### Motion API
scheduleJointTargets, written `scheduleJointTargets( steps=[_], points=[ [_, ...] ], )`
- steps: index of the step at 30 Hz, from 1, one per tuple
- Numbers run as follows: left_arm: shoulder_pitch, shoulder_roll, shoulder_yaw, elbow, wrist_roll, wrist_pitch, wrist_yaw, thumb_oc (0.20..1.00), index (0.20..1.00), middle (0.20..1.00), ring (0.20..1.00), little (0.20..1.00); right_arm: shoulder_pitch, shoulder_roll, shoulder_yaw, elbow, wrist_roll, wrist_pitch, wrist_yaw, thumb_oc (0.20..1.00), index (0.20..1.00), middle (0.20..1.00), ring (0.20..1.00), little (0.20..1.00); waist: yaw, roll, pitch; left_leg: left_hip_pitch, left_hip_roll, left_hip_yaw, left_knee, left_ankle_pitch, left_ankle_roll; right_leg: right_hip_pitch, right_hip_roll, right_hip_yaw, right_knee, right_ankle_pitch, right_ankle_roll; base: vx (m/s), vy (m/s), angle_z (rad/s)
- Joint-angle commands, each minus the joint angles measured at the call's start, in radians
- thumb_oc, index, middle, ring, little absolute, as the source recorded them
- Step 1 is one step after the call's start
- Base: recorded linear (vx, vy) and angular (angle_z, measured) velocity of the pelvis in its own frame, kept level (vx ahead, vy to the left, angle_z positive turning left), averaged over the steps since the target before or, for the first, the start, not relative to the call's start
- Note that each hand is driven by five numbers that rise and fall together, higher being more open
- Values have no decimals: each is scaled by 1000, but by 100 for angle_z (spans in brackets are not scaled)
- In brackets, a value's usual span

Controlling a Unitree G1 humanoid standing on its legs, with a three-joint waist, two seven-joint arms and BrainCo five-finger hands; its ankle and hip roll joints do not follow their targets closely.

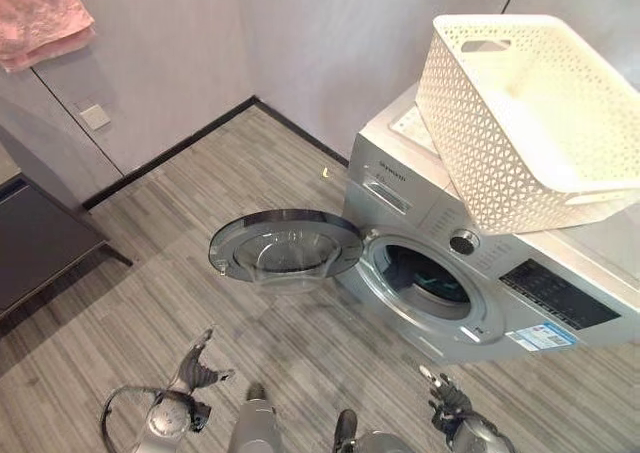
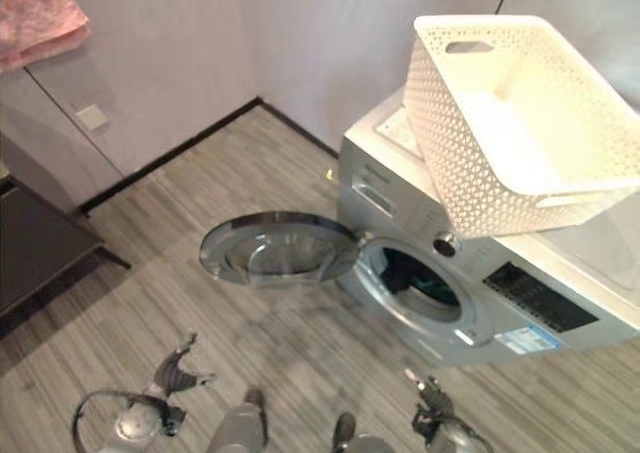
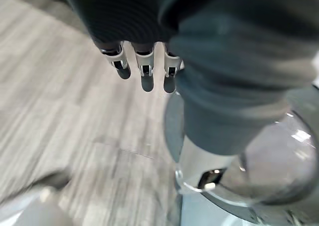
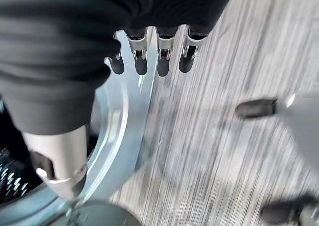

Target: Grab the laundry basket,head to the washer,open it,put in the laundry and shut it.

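A white lattice laundry basket stands tilted on top of the silver washer, and I see nothing inside it. The washer's round door is swung wide open to the left. Something teal shows inside the dark drum. My left hand hangs low over the floor, below the door, fingers relaxed and holding nothing. My right hand is low in front of the washer, empty too. The left hand's fingers point toward the door glass. The right hand's fingers hang beside the drum's metal ring.
A pink towel hangs at the upper left over a grey wall with a socket plate. A dark low cabinet stands at the left edge. Striped wood floor stretches between the cabinet and the open door.
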Motion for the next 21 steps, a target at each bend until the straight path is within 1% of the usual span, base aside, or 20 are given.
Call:
scheduleJointTargets(
  steps=[1, 2, 3, 4, 5, 6, 7, 8, 9, 10, 12, 14, 16, 18, 20, 21],
  points=[
    [-3, 40, 60, -25, 15, 3, 98, 1000, 1000, 1000, 1000, 1000, 8, -24, -3, -9, -27, 4, 7, 1000, 1000, 1000, 1000, 1000, -11, 39, -25, 89, -14, 25, -112, 84, 6, -5, -9, 89, 25, -54, 92, 161, 257, -24],
    [-66, 91, 101, 24, 19, 13, 160, 1000, 1000, 1000, 1000, 1000, 25, -32, -21, -30, -23, 2, 5, 1000, 1000, 1000, 1000, 1000, -25, 58, -32, 93, -27, 39, -107, 108, -21, 4, -23, 85, 20, -44, 94, 147, 297, -23],
    [-111, 135, 134, 59, 24, 15, 199, 1000, 1000, 1000, 1000, 1000, 13, -40, -13, -22, -34, 1, 9, 1000, 1000, 1000, 1000, 1000, -26, 66, -38, 111, -48, 39, -121, 87, -19, 9, -41, 90, 13, -32, 107, 206, 378, 16],
    [-143, 179, 156, 79, 49, 17, 226, 1000, 1000, 1000, 1000, 1000, 12, -37, -10, -18, -44, -1, 11, 1000, 1000, 1000, 1000, 1000, -31, 70, -42, 134, -56, 44, -136, 76, -20, 16, -49, 95, 9, -31, 113, 155, 312, 7],
    [-203, 237, 167, 104, 65, 12, 263, 1000, 1000, 1000, 1000, 1000, 15, -32, 1, -27, -53, -3, 15, 1000, 1000, 1000, 1000, 1000, -35, 73, -44, 150, -63, 63, -152, 76, -21, 15, -61, 104, -4, -13, 122, 124, 326, -22],
    [-308, 328, 178, 154, 47, -5, 296, 1000, 1000, 1000, 1000, 1000, 4, -30, 47, -34, -71, -14, 28, 1000, 1000, 1000, 1000, 1000, -41, 78, -44, 166, -72, 86, -173, 70, -17, 8, -77, 113, -17, 7, 141, 67, 248, -55],
    [-314, 331, 174, 162, 45, -9, 298, 1000, 1000, 1000, 1000, 1000, 2, -28, 46, -32, -71, -14, 28, 1000, 1000, 1000, 1000, 1000, -38, 76, -42, 167, -73, 89, -175, 70, -16, 8, -77, 115, -18, 7, 142, 42, 248, -52],
    [-389, 400, 163, 250, -1, -32, 302, 1000, 1000, 1000, 1000, 1000, -11, -32, 74, -30, -74, -21, 29, 1000, 1000, 1000, 1000, 1000, -43, 77, -38, 170, -78, 103, -186, 69, -14, -3, -85, 127, -24, 18, 153, -69, 206, -37],
    [-552, 511, 111, 415, -76, -63, 322, 1000, 1000, 1000, 1000, 1000, -36, -42, 136, -41, -69, -39, 32, 1000, 1000, 1000, 1000, 1000, -61, 73, -25, 156, -81, 129, -191, 71, -9, -39, -97, 144, -31, 42, 169, -71, 204, -49],
    [-563, 513, 102, 425, -79, -67, 323, 1000, 1000, 1000, 1000, 1000, -38, -40, 133, -40, -68, -39, 32, 1000, 1000, 1000, 1000, 1000, -57, 71, -24, 154, -81, 130, -191, 71, -8, -41, -98, 146, -30, 43, 169, -113, 166, -60],
    [-717, 571, 54, 550, -208, -107, 311, 1000, 1000, 1000, 1000, 1000, -54, -42, 177, -55, -46, -57, 34, 1000, 1000, 1000, 1000, 1000, -74, 61, -8, 130, -85, 150, -198, 69, 1, -84, -107, 162, -42, 66, 186, -123, 131, -50],
    [-841, 602, -4, 621, -279, -126, 304, 1000, 1000, 1000, 1000, 1000, -69, -52, 205, -79, -29, -67, 35, 1000, 1000, 1000, 1000, 1000, -90, 49, 12, 92, -88, 156, -194, 73, 5, -132, -112, 170, -44, 84, 191, -160, 106, -25],
    [-961, 617, -107, 686, -262, -125, 282, 1000, 1000, 1000, 1000, 1000, -100, -63, 228, -86, -18, -80, 26, 1000, 1000, 1000, 1000, 1000, -104, 34, 39, 35, -94, 156, -184, 80, 11, -188, -116, 177, -40, 106, 196, -170, 71, -14],
    [-1068, 603, -197, 729, -255, -121, 255, 1000, 1000, 1000, 1000, 1000, -119, -69, 235, -99, -4, -86, 13, 1000, 1000, 1000, 1000, 1000, -115, 18, 65, -18, -99, 151, -170, 89, 14, -230, -121, 175, -39, 126, 201, -127, 62, -6],
    [-1121, 589, -236, 778, -265, -118, 222, 1000, 1000, 1000, 1000, 1000, -127, -70, 243, -100, 9, -88, 12, 1000, 1000, 1000, 1000, 1000, -128, 5, 80, -42, -102, 151, -165, 93, 15, -251, -123, 177, -41, 138, 204, -51, 39, -4],
    [-1122, 589, -237, 779, -265, -118, 222, 1000, 1000, 1000, 1000, 1000, -127, -69, 243, -100, 9, -88, 12, 1000, 1000, 1000, 1000, 1000, -128, 4, 80, -43, -102, 151, -164, 92, 15, -252, -123, 177, -41, 138, 204, -37, 20, -4]
  ],
)
